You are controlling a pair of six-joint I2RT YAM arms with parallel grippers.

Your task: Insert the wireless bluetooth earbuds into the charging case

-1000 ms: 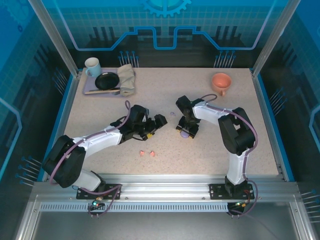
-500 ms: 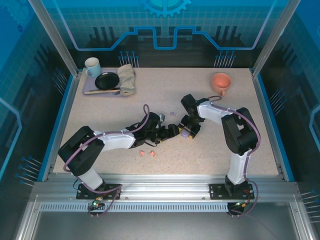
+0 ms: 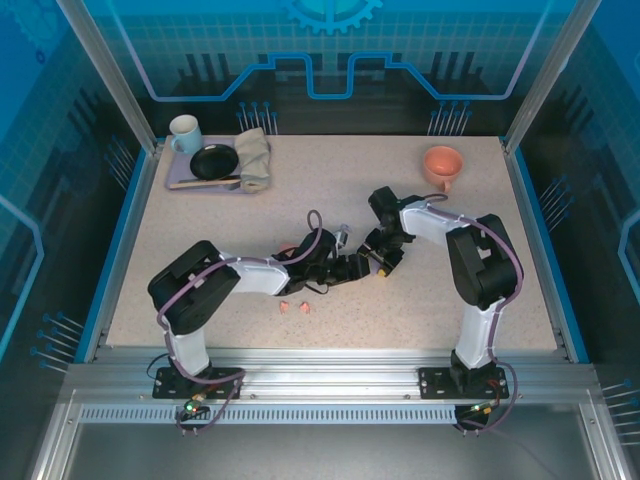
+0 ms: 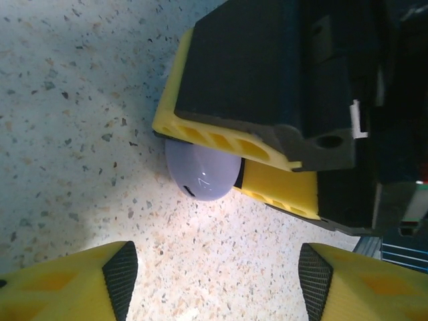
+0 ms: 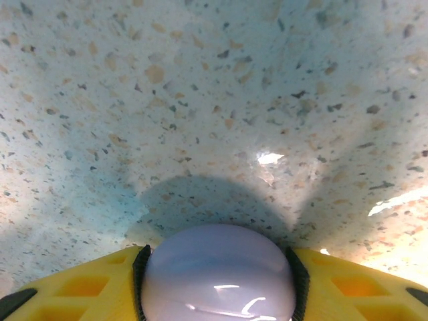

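Your left claw (image 4: 217, 274) has just swung in, spread wide, to the lilac case (image 4: 200, 175) at its twelve o'clock, pinched in your right claw (image 5: 217, 281), so lid-opening looks next.

The lilac case (image 5: 217, 274) runs off the picture's edge at 6 o'clock; from the left wrist, the right claw (image 4: 231, 167) covers its 1 o'clock side.

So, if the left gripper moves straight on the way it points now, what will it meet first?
Probably the lilac case, which the right gripper holds between its yellow fingers. It lies straight ahead of the open left gripper. Depth is unclear, so those fingers might touch first.
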